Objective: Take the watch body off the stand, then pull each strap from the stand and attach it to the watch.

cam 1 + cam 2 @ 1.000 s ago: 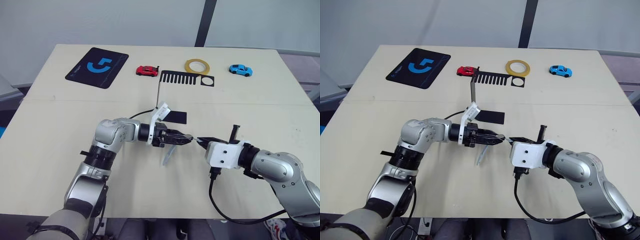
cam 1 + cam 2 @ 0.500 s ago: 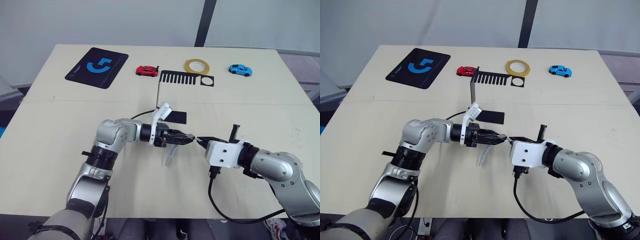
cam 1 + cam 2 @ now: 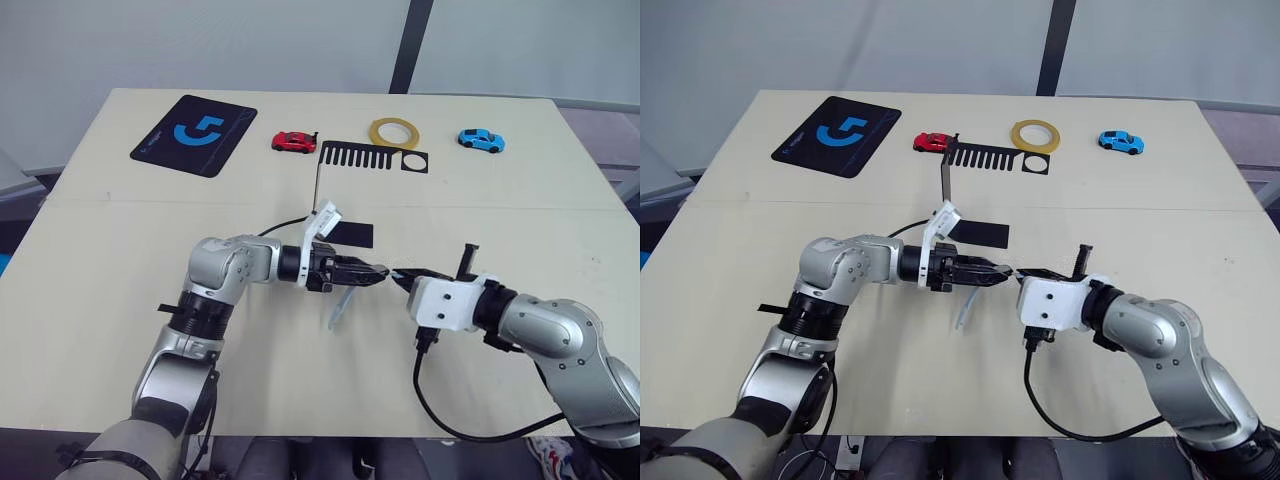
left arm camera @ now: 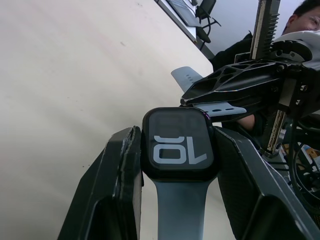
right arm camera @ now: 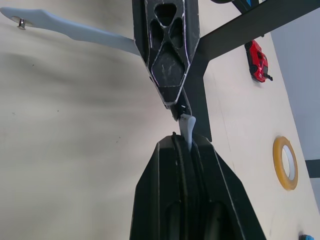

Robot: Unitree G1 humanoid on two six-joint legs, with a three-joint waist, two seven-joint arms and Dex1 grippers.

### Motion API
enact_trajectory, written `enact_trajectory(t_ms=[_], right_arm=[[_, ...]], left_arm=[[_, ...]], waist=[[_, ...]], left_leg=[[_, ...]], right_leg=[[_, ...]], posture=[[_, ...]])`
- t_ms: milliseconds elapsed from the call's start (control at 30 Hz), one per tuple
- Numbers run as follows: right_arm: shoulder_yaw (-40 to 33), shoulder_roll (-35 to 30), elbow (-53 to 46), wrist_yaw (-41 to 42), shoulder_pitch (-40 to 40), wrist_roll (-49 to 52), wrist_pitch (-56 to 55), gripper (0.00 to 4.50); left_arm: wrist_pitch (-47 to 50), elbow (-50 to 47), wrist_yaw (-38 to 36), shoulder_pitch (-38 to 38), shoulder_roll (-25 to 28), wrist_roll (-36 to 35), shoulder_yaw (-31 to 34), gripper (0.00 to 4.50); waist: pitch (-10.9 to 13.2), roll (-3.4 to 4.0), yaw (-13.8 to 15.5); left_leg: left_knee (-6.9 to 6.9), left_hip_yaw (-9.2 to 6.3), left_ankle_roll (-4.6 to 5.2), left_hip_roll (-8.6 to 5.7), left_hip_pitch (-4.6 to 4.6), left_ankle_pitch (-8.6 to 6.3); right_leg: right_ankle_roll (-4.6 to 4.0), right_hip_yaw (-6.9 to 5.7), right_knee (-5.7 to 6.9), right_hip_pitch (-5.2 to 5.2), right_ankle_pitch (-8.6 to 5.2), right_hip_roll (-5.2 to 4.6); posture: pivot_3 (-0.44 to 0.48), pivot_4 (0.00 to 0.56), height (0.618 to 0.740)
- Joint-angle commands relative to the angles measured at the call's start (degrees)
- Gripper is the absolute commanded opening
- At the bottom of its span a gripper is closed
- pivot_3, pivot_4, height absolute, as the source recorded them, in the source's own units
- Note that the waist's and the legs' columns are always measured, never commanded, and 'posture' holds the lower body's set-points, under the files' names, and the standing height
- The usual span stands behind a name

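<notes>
mat [image 3: 193, 134] — toy cars [image 3: 294, 142] — tape [image 3: 395, 131]

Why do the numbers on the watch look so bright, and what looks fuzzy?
Left wrist view: the watch is close and sharp, its white digits glowing on a dark screen, while the background behind the right gripper is soft. Right wrist view: the tape roll and red car look slightly blurred.

black watch body [image 4: 178, 144]; grey-blue straps [image 4: 176, 210]

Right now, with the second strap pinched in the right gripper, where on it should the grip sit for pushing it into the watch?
Judging by the pose, hold the second strap just behind its free tip, flat faces between the right gripper fingers, approaching the watch body end-on from its open edge, opposite the strap already fitted. The left gripper clamps the case sides, leaving that edge clear.
</notes>
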Motion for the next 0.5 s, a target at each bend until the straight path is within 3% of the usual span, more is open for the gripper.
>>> enact_trajectory(t_ms=[33, 500], right_arm=[[0.22, 0.59, -2.00, -0.12, -1.26, -0.50, -0.05, 0.00], [1.28, 1.08, -1.80, 0.51, -2.83, -0.72, 1.23, 0.00]], left_arm=[[0.19, -2.89, -0.48, -0.25, -1.02, -2.19, -0.13, 1.70], [1.12, -3.27, 0.11, -0.65, -1.97, -2.97, 0.46, 1.70]], waist=[[0.00, 0.00, -0.01], [0.00, 0.00, -0.03]], left_leg=[[0.00, 0.00, 0.00, 0.00, 0.00, 0.00], [0.00, 0.00, 0.00, 0.00, 0.00, 0.00]], right_leg=[[0.00, 0.00, 0.00, 0.00, 0.00, 0.00], [0.00, 0.00, 0.00, 0.00, 0.00, 0.00]], posture=[[0.000, 0.150, 0.732], [0.000, 0.150, 0.732]])
